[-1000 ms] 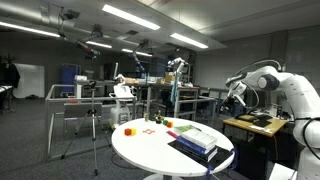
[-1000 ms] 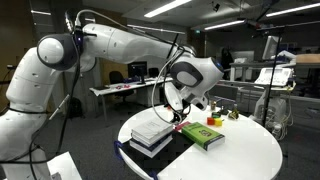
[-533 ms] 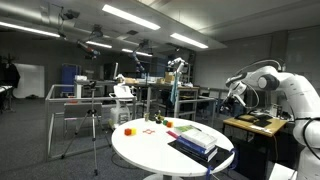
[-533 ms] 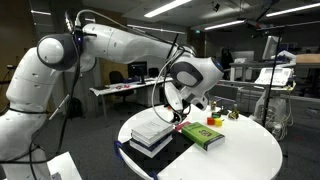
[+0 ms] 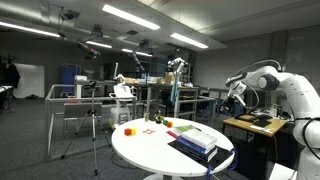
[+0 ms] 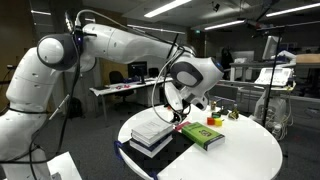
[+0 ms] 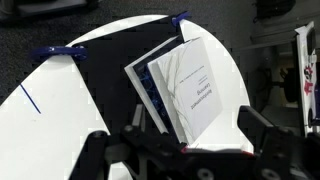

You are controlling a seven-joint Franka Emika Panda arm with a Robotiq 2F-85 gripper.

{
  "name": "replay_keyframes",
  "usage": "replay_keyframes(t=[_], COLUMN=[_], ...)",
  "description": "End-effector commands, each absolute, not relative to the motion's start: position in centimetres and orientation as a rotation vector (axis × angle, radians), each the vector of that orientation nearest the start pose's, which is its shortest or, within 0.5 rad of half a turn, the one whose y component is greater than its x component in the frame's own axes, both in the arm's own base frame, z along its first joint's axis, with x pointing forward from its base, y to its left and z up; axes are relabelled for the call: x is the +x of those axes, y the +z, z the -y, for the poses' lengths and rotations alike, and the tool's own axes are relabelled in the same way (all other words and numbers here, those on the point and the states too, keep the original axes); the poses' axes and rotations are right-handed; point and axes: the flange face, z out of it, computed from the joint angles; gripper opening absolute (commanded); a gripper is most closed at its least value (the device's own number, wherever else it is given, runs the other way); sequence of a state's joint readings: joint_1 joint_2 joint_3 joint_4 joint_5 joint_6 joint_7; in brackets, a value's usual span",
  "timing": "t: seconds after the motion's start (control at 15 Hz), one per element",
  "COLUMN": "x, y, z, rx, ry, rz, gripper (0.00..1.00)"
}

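1. the gripper (image 6: pixel 188 110) hangs with its jaws spread wide, holding nothing
2. the stack of books (image 7: pixel 185 95) lies below it, well apart, on the round white table (image 6: pixel 250 155)
3. a green book (image 6: pixel 203 135) lies just beside the stack, also below the gripper

In the wrist view we are seeing the gripper (image 7: pixel 185 152) only as a dark blur along the bottom of the picture, and it is covering the near end of the stack of books (image 7: pixel 190 90); the print on the top cover is proving too small for us to read; the table (image 7: pixel 50 120) is running off at the left, and a printed thing (image 7: pixel 306 70) is being cut by the right edge; in an exterior view the small coloured pieces (image 5: pixel 131 128) close to the table's edge are looking too small for us to name; the arm (image 5: pixel 290 95) is being cut off at the right.
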State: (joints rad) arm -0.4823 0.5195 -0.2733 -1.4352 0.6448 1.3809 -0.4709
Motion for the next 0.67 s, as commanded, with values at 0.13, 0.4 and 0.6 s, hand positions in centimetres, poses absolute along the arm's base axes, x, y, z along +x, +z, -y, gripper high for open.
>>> replay_keyframes(t=[0.13,0.4,0.6], x=[53.41,53.41,53.41], y=[38.47,38.47,38.47], z=[36.26,36.26,36.26], rx=[-2.372,-2.372,-2.372], ry=[0.186,0.186,0.186], rz=[-0.417,-0.417,-0.417], gripper=[1.0,1.0,1.0])
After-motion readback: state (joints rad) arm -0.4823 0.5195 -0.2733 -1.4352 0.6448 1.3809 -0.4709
